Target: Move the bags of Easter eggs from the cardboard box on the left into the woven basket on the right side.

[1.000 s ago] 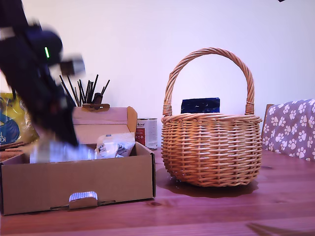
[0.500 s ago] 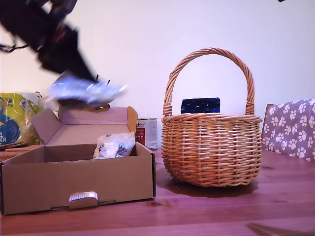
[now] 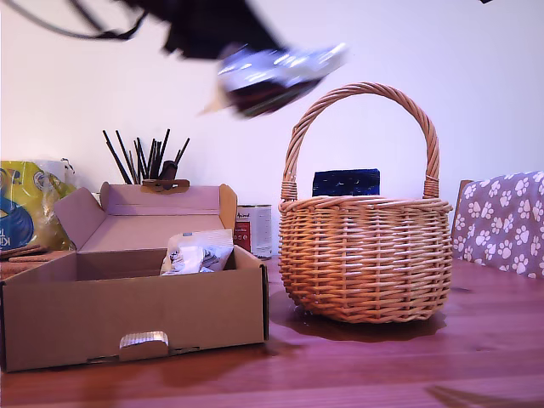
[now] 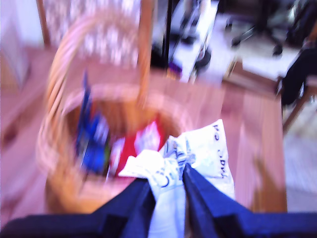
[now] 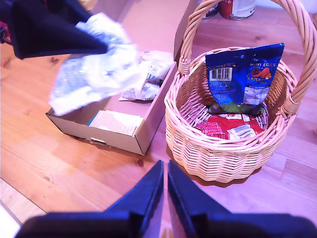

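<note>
Bag (image 3: 280, 72) of eggs held in the air, clamped by my first gripper (image 4: 167, 186).
Basket (image 3: 365, 259) holds a blue bag (image 5: 245, 77); my second gripper (image 5: 166, 191) has fingers together, holding nothing.

On the wooden counter (image 3: 357, 374), the shallow brown cardboard box (image 3: 136, 314) sits at the exterior view's left, the round tan wicker basket (image 3: 365, 263) at its right; a dark-blue glossy bag (image 3: 346, 182) stands inside the basket.
</note>
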Robot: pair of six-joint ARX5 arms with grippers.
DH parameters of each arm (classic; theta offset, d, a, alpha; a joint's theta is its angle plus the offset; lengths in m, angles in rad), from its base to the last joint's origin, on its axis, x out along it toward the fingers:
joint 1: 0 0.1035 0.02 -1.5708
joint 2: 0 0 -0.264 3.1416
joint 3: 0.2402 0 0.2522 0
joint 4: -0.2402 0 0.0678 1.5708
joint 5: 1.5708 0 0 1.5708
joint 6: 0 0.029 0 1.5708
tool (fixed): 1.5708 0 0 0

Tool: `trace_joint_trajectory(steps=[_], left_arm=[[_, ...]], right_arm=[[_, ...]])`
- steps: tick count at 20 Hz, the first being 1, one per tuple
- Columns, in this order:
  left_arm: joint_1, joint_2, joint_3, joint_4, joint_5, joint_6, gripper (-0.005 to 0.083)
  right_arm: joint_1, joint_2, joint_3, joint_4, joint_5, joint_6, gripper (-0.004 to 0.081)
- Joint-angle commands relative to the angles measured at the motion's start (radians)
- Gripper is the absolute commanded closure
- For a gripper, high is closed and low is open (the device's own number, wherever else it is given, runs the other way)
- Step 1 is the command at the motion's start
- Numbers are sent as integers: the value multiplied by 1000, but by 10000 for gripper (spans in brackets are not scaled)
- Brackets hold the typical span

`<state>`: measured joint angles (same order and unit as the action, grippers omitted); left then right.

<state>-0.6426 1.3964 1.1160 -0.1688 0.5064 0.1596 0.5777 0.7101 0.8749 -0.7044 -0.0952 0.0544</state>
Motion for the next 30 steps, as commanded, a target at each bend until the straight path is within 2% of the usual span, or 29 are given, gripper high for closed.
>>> trace_joint_trajectory(steps=[1,4,9,11,14,15,16,18,19,20,24,28,30], left_arm=[[-23,39,-14,80,-35,-23,646],[-70,122,-14,264,-87,-51,646],[-129,303,-14,558,-281,-63,646],[-138,350,-14,640,-336,-55,646],[-139,393,-14,702,-361,-54,643],[-139,396,-14,698,-380,-55,614],[-139,397,-14,693,-388,-55,533],[-138,397,-14,702,-393,-51,266],[-138,397,-14,701,-393,-37,172],[-138,397,-14,699,-392,-19,157],[-139,382,-14,669,-397,-10,196],[-130,305,-14,483,-423,-8,400],[-116,246,-14,357,-422,7,439]], right_arm=[[4,-6,-4,4,0,-2,782],[4,-6,-4,4,0,-2,782],[4,-6,-4,5,1,-2,782],[4,-6,-4,4,1,-3,782],[4,-6,-4,4,0,-3,782],[4,-6,-4,4,0,-3,782],[4,-6,-4,4,0,-2,782],[4,-6,-4,4,0,-2,782],[4,-6,-4,4,0,-3,782],[4,-6,-4,4,0,-2,782],[4,-6,-4,4,0,-2,782],[4,-6,-4,4,0,-2,782],[4,-6,-4,4,0,-2,782]])
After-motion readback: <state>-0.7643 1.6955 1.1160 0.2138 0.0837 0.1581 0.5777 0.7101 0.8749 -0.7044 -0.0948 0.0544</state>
